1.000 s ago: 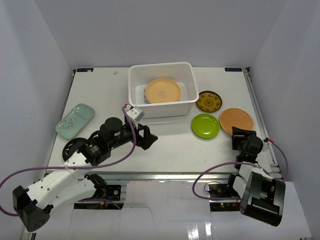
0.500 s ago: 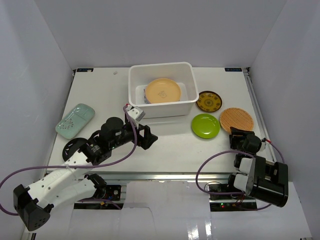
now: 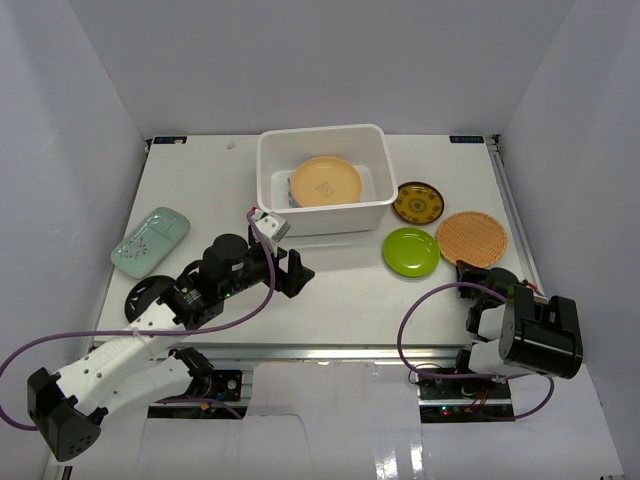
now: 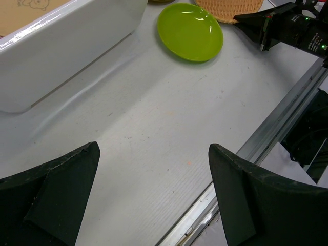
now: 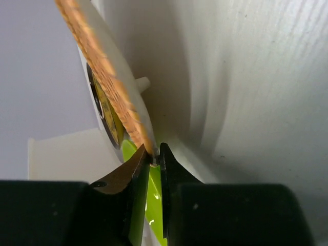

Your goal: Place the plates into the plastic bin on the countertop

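Your right gripper (image 5: 155, 154) pinches the ribbed orange plate (image 3: 472, 238) by its near rim; the plastic bin (image 3: 330, 215) lies far-left of it; your left gripper (image 4: 152, 159) gapes empty

The white-and-black left arm (image 3: 120, 365) reaches from the lower left of the top view up toward the centre. Its black two-finger left gripper (image 3: 292, 270) points right with the jaws spread wide. In its wrist view the dark fingers (image 4: 56, 195) fill the two bottom corners with nothing between them. The black right arm (image 3: 530, 335) is folded low at the lower right. Its right gripper (image 3: 470, 270) points left, fingertips (image 5: 134, 163) pinched nearly together on the rim of a ribbed orange round plate (image 5: 97, 66).
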Controlling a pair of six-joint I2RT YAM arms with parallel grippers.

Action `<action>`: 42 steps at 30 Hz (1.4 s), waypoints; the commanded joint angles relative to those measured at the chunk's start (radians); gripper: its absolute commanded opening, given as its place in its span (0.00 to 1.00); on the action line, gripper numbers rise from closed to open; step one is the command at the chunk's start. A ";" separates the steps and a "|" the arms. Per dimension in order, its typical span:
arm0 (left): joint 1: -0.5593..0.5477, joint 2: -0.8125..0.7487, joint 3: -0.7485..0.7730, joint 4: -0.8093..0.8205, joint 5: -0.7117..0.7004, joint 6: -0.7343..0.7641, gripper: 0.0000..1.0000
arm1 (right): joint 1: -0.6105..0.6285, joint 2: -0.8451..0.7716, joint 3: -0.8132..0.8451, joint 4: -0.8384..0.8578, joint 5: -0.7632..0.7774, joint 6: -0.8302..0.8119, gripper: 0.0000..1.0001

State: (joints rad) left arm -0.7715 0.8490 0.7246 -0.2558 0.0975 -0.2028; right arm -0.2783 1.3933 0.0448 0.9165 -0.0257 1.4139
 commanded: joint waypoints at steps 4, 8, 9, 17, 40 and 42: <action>0.000 -0.016 0.015 -0.002 -0.016 0.006 0.98 | 0.005 0.016 -0.169 0.185 0.020 0.020 0.08; 0.000 -0.019 0.013 -0.003 -0.016 0.003 0.98 | -0.009 -0.051 -0.169 0.217 -0.006 -0.029 0.08; 0.001 -0.019 0.012 -0.003 -0.016 0.002 0.98 | -0.012 -0.081 -0.177 0.217 -0.010 -0.033 0.08; 0.000 -0.024 0.012 -0.003 -0.021 -0.017 0.98 | -0.036 -0.684 0.046 -0.262 0.050 -0.262 0.08; 0.000 -0.114 -0.040 -0.105 -0.323 -0.397 0.98 | 0.654 0.286 1.453 -0.866 -0.375 -0.754 0.08; 0.001 -0.104 -0.063 -0.103 -0.291 -0.435 0.98 | 0.677 0.355 1.521 -0.965 -0.361 -0.783 0.08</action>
State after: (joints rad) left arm -0.7715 0.7422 0.6960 -0.3313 -0.1940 -0.5499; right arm 0.3626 1.6920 1.4528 0.0715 -0.3916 0.7120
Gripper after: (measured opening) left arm 0.979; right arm 0.125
